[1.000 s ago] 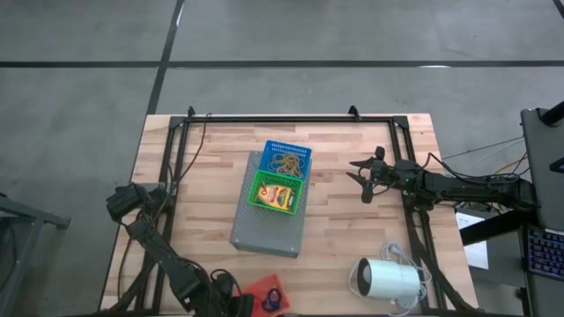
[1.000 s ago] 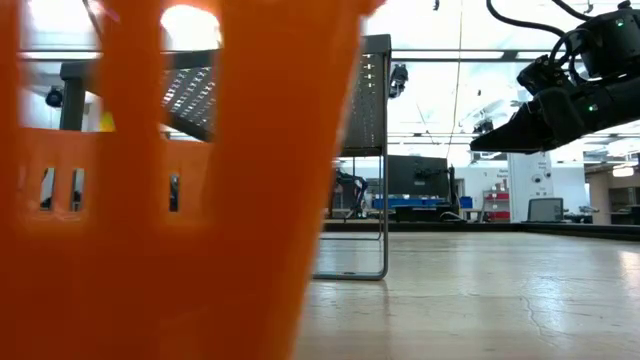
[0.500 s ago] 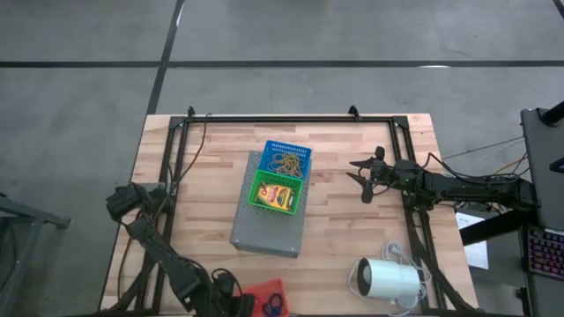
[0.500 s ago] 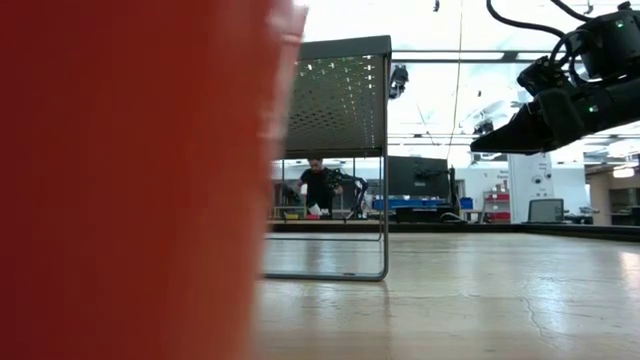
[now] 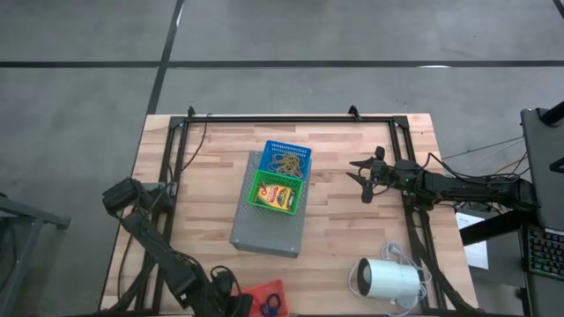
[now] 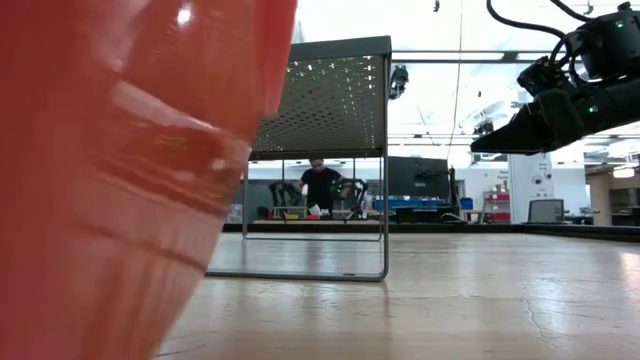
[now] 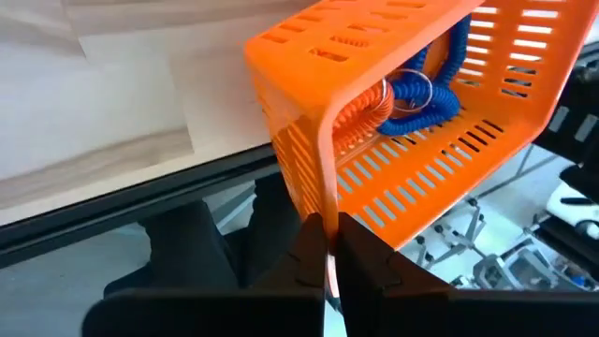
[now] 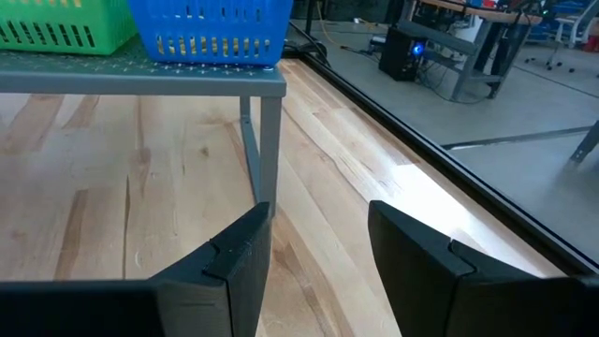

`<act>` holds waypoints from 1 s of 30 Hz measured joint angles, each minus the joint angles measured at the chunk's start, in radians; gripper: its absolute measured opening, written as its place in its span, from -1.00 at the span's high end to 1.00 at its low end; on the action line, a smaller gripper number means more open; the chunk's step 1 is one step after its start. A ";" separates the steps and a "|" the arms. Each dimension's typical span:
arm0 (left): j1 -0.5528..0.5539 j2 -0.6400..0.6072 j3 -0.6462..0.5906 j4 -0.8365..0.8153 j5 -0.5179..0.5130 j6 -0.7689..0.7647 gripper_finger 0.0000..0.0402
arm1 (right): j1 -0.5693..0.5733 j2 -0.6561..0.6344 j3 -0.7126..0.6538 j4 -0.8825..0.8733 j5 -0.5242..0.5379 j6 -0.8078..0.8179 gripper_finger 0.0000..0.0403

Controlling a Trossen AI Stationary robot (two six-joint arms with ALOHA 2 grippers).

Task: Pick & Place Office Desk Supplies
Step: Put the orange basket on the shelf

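At the high view's bottom edge, the left gripper is clenched on the tilted orange basket's wall; its blue rings could spill. The right gripper waits released, centre right.

We see a perforated slab standing mid-tabletop, with two small baskets on it: the one holding rubber bands sits behind the one holding a crayon box. A cylinder with a cord lies at the front right. At the front edge, left of centre, a third basket holds rubber rings.
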 joint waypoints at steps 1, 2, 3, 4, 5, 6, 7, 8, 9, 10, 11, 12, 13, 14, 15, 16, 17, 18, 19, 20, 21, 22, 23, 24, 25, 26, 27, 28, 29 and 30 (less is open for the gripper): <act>0.000 -0.008 0.000 -0.003 0.000 0.007 0.95 | 0.000 0.000 0.000 0.000 0.000 0.000 0.12; 0.000 -0.017 0.000 -0.005 0.000 0.014 0.95 | 0.000 0.000 0.000 0.000 0.000 0.000 0.12; 0.000 -0.026 0.000 -0.007 0.000 0.020 0.95 | 0.000 0.000 0.000 0.000 0.000 0.000 0.12; 0.000 -0.037 0.000 -0.012 0.000 0.026 0.95 | 0.000 0.000 0.000 0.000 0.000 0.000 0.12; 0.000 -0.046 0.000 -0.019 0.000 0.029 0.95 | 0.000 0.000 0.000 0.000 0.000 0.000 0.12; 0.000 -0.055 0.000 -0.026 0.000 0.038 0.95 | 0.000 0.000 0.000 0.000 0.000 0.000 0.12; 0.000 -0.063 0.000 -0.033 0.002 0.048 0.95 | 0.000 0.000 0.000 0.000 0.000 0.000 0.12; 0.000 -0.070 0.000 -0.037 0.005 0.060 0.95 | 0.000 0.000 0.000 0.000 0.000 0.000 0.12; -0.001 -0.078 0.000 -0.036 0.008 0.076 0.95 | 0.000 0.000 0.000 0.000 0.000 0.000 0.12; -0.001 -0.087 0.000 -0.038 0.009 0.089 0.95 | 0.000 0.000 0.000 0.000 0.000 0.000 0.12; -0.001 -0.097 0.000 -0.041 0.010 0.106 0.95 | 0.000 0.000 0.000 0.000 0.000 0.000 0.12; -0.001 -0.105 0.000 -0.041 0.012 0.123 0.95 | 0.000 0.000 0.000 0.000 0.000 0.000 0.12; -0.001 -0.115 0.000 -0.040 0.011 0.140 0.95 | 0.000 0.000 0.000 0.000 0.000 0.000 0.12; -0.001 -0.125 0.000 -0.039 0.011 0.154 0.95 | 0.000 0.000 0.000 0.000 0.000 0.000 0.12; -0.001 -0.135 0.000 -0.039 0.009 0.166 0.95 | 0.000 0.000 0.000 0.000 0.000 0.000 0.12; -0.001 -0.145 0.001 -0.039 0.001 0.177 0.95 | 0.000 0.000 0.000 0.000 0.000 0.000 0.12; -0.001 -0.152 0.001 -0.039 -0.005 0.182 0.95 | 0.000 0.000 0.000 0.000 0.000 0.000 0.12; -0.001 -0.155 0.002 -0.039 -0.007 0.186 0.95 | 0.000 0.000 0.000 0.000 0.000 0.000 0.12; -0.001 -0.157 0.002 -0.041 -0.008 0.188 0.95 | 0.000 0.000 0.000 0.000 0.000 0.000 0.12; -0.001 -0.157 0.002 -0.045 -0.008 0.188 0.95 | 0.000 0.000 0.000 0.000 0.000 0.000 0.12; -0.001 -0.157 0.002 -0.049 -0.007 0.188 0.95 | 0.000 0.000 0.000 0.000 0.000 0.000 0.12; -0.001 -0.157 0.002 -0.049 -0.008 0.188 0.95 | 0.000 0.000 0.000 0.000 0.000 0.000 0.12; -0.001 -0.158 0.002 -0.048 -0.008 0.188 0.95 | 0.000 0.000 0.000 0.000 0.000 0.000 0.12; -0.001 -0.159 0.002 -0.048 -0.008 0.188 0.95 | 0.000 0.000 0.000 0.000 0.000 0.000 0.12; -0.001 -0.159 0.002 -0.048 -0.008 0.189 0.95 | 0.000 0.000 0.000 0.000 0.000 0.000 0.12; -0.001 -0.160 0.002 -0.048 -0.009 0.194 0.95 | 0.000 0.000 0.000 0.000 0.000 0.000 0.12; -0.001 -0.161 0.002 -0.047 -0.010 0.199 0.95 | 0.000 0.000 0.000 0.000 0.000 0.000 0.12; -0.001 -0.162 0.002 -0.047 -0.011 0.202 0.95 | 0.000 0.000 0.000 0.000 0.000 0.000 0.12; -0.001 -0.164 0.002 -0.047 -0.011 0.203 0.95 | 0.000 0.000 0.000 0.000 0.000 0.000 0.12; -0.001 -0.165 0.002 -0.047 -0.011 0.203 0.95 | 0.000 0.000 0.000 0.000 0.000 0.000 0.12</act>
